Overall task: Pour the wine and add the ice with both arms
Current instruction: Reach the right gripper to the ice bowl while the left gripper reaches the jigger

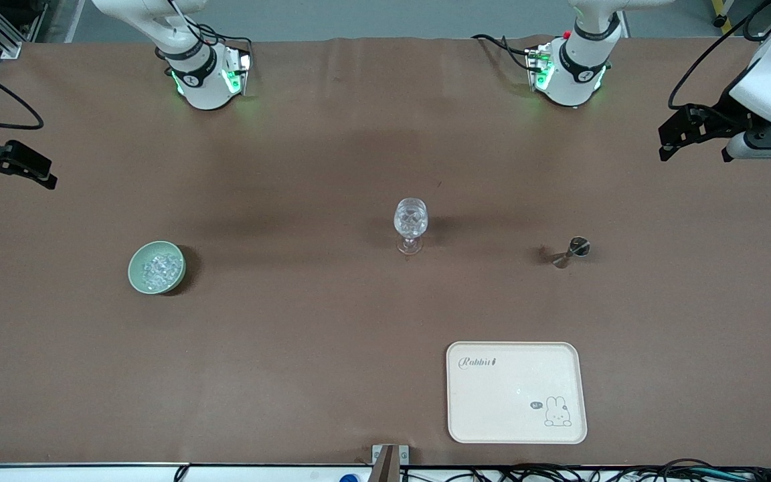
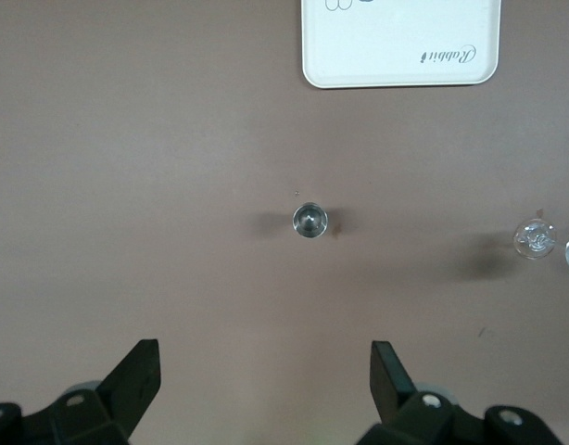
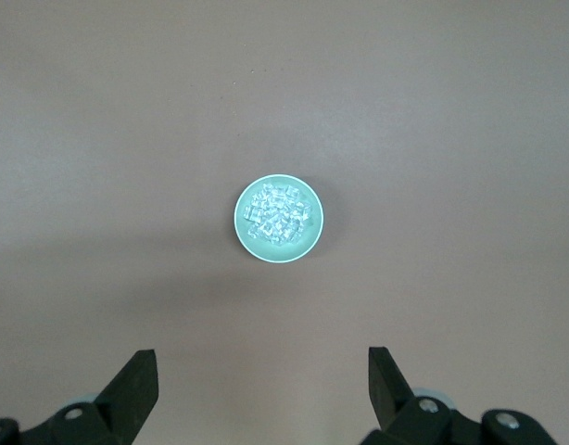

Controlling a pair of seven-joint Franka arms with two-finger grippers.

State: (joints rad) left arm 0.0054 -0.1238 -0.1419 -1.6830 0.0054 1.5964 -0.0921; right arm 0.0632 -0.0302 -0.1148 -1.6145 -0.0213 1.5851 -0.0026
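A pale green bowl [image 1: 133, 270] holds several small clear chunks of ice [image 1: 158, 267] and stands toward the right arm's end of the table. A clear stemmed glass [image 1: 410, 224] stands at the table's middle. A small metal jigger [image 1: 571, 251] stands toward the left arm's end. My right gripper [image 1: 49, 179] hangs open and empty over the table's edge at its own end; its wrist view shows the bowl [image 3: 240, 222] and the ice [image 3: 277, 215] past its gripper [image 3: 263, 375]. My left gripper [image 1: 664, 152] hangs open and empty over its end; its wrist view [image 2: 266, 371] shows the jigger [image 2: 309, 220] and the glass [image 2: 535, 238].
A cream tray [image 1: 516, 391] with a rabbit drawing lies nearer to the front camera than the jigger; it also shows in the left wrist view [image 2: 400, 42]. The two arm bases [image 1: 206, 77] [image 1: 569, 73] stand on the brown table [image 1: 305, 335].
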